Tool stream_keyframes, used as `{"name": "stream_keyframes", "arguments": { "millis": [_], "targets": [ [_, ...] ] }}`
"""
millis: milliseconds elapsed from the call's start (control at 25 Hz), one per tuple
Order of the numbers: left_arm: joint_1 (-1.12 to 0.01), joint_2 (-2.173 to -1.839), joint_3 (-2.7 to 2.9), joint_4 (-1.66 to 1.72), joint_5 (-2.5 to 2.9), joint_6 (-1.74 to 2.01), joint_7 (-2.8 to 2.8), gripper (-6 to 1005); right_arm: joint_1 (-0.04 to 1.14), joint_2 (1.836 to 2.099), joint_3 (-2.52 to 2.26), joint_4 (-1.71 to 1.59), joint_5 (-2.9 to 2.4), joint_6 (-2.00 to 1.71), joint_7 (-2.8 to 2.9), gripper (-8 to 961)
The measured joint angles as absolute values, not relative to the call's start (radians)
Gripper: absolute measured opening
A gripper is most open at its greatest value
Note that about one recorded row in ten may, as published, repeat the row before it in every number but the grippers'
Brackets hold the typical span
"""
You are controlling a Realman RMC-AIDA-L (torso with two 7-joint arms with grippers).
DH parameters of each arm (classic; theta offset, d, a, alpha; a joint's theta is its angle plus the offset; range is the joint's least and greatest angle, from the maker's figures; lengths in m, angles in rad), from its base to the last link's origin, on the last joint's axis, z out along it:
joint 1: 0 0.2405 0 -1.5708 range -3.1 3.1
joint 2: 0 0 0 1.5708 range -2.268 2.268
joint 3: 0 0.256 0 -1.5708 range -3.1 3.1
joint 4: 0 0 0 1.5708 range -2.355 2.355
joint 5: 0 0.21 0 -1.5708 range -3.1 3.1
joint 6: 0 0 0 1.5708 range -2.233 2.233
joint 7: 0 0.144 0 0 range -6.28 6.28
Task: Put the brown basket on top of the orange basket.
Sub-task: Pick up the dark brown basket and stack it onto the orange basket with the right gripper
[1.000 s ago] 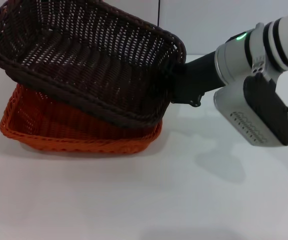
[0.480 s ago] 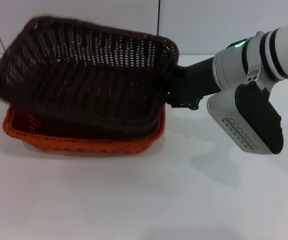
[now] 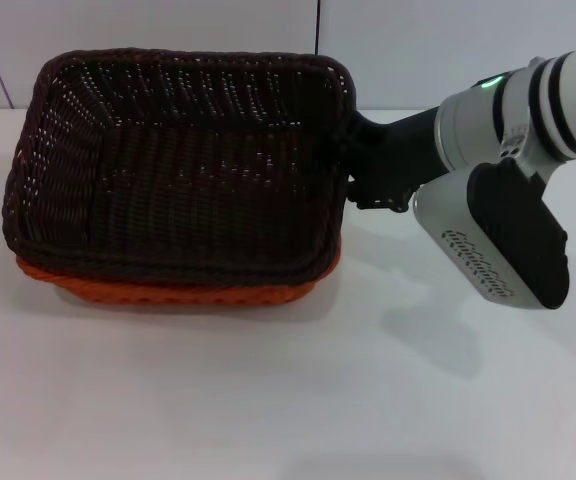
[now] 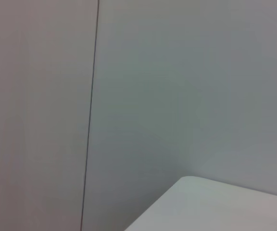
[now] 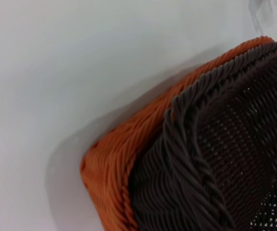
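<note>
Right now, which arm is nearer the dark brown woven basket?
The right. The right gripper is at the right-hand rim of the dark brown woven basket, nested in the orange basket. The left arm is not in view.

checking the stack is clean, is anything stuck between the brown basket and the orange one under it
Nothing visible. The dark brown woven wicker basket sits nested in the bright orange woven wicker basket, its rim standing clear above the orange one at the right end. The right pincer is at the brown basket's right rim.

White table (image 3: 288, 400), orange basket (image 3: 168, 292) atop
</note>
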State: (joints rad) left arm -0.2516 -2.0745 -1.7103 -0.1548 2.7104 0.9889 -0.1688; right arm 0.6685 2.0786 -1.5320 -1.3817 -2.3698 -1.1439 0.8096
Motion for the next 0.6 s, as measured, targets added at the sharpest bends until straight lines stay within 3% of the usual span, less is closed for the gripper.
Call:
{"name": "stream_keyframes", "arguments": {
  "millis": [600],
  "targets": [
    [-0.253,-2.071,-1.710,-0.150,2.715,0.988,-0.169,765,0.567,2.078,-1.578,-1.514,-2.415,-1.136,0.871,414]
  ]
}}
